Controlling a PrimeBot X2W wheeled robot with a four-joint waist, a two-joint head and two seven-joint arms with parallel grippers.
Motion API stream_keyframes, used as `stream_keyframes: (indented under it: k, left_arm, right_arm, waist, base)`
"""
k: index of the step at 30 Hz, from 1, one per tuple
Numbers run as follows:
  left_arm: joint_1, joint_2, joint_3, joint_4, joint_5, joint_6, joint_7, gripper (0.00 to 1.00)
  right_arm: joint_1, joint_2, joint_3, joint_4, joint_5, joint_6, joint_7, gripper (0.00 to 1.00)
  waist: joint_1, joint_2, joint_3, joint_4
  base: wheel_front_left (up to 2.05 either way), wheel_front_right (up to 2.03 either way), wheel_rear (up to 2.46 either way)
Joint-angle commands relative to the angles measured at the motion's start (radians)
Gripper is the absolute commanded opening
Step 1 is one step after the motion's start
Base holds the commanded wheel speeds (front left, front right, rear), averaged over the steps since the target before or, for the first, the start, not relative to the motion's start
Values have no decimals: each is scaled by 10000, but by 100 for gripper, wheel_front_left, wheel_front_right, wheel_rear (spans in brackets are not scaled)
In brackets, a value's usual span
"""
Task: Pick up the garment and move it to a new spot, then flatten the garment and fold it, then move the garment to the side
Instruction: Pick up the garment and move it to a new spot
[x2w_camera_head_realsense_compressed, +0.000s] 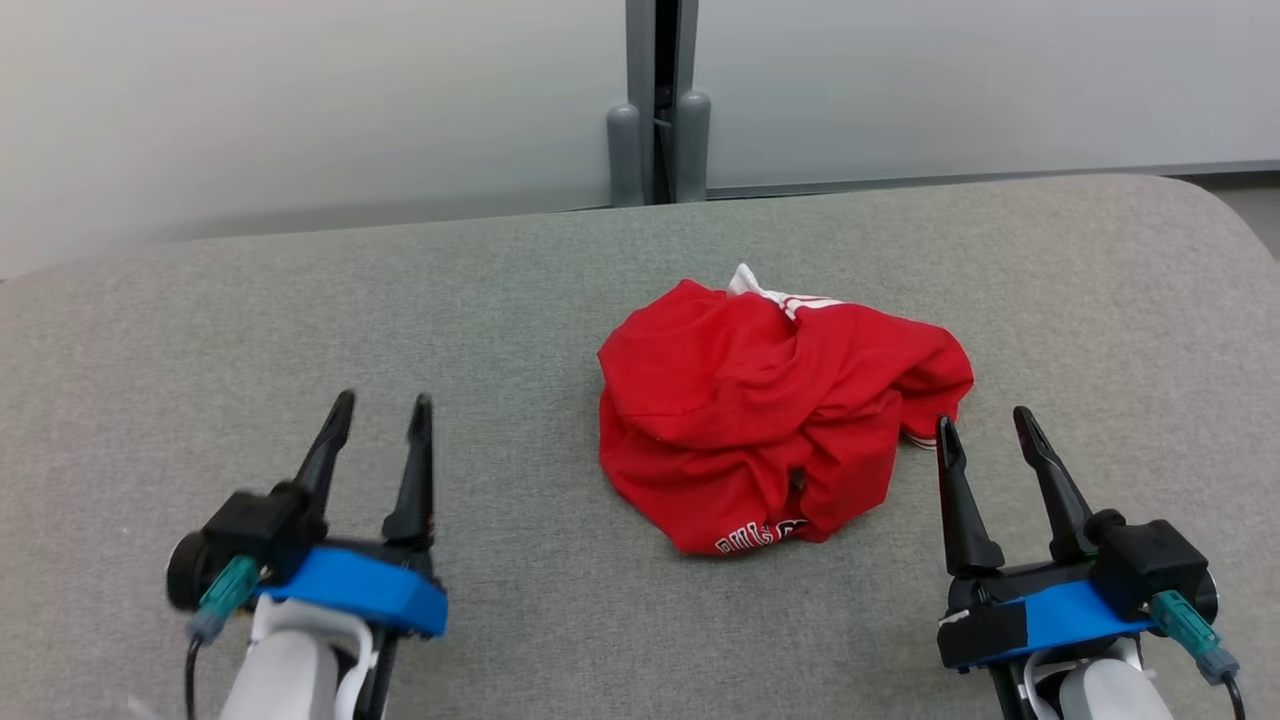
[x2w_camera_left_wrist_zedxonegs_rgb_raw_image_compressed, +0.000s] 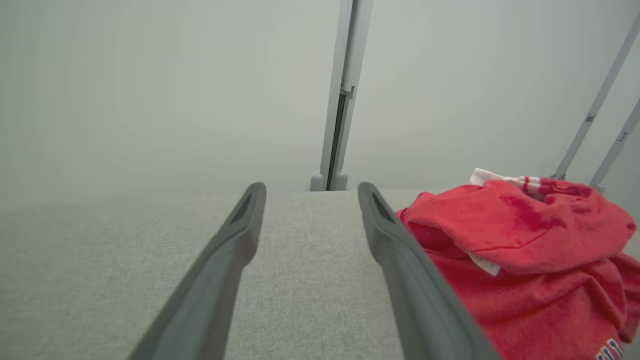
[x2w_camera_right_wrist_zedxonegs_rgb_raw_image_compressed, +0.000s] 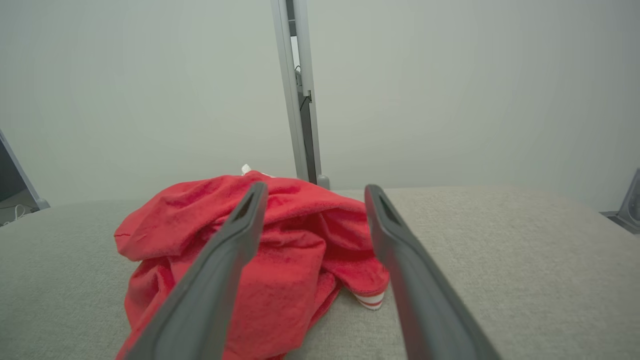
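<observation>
The grey fabric-covered surface (x2w_camera_head_realsense_compressed: 200, 330) extends beneath and ahead of both tools. I see the red garment (x2w_camera_head_realsense_compressed: 770, 420) lying on it as a crumpled heap.

- Left gripper (x2w_camera_head_realsense_compressed: 384, 398): fingers spread, nothing between them. The garment lies ahead of it and to its right, well apart.
- Right gripper (x2w_camera_head_realsense_compressed: 984, 417): fingers spread, nothing held. The garment lies ahead of it and to its left. The inner fingertip stands just beside the heap's edge; I cannot tell whether it touches.

A white striped trim (x2w_camera_head_realsense_compressed: 780, 297) shows at the heap's edge farthest from both tools. White lettering (x2w_camera_head_realsense_compressed: 760, 535) shows on the edge nearest them.
</observation>
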Motion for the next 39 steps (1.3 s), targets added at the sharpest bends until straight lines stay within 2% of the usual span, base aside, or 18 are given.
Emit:
stream_keyframes:
  k: [1,9,11,17,30,39]
  left_arm:
    - [-321,29,-197,120,-81,-38,-32,100]
    - [-1774,47,-2303,1660,-972,-51,-25,100]
    - [-1948,41,-2715,1960,-1533,-52,14,100]
    - [-2543,185,-3794,2817,-2167,-54,168,100]
    - [-3676,196,-4775,4640,-2992,-55,162,100]
    - [-4574,119,-5287,5303,-3536,-56,44,100]
  right_arm:
    - [-124,0,17,0,61,-3,-7,100]
    - [-293,-1,2,-6,210,-3,-7,100]
    - [-332,2,-1,-25,225,-3,-7,100]
    - [-453,1,22,-75,269,-3,-7,100]
    - [-766,1,170,-98,390,-3,-7,100]
    - [-914,1,258,-81,429,-3,-7,100]
  waist:
    - [0,0,117,-133]
    - [0,0,483,-685]
    - [0,0,565,-790]
    - [0,0,838,-997]
    - [0,0,1365,-1400]
    - [0,0,1532,-1756]
  base:
    - [0,0,0]
    - [0,0,0]
    - [0,0,0]
    - [0,0,0]
    - [0,0,0]
    - [0,0,0]
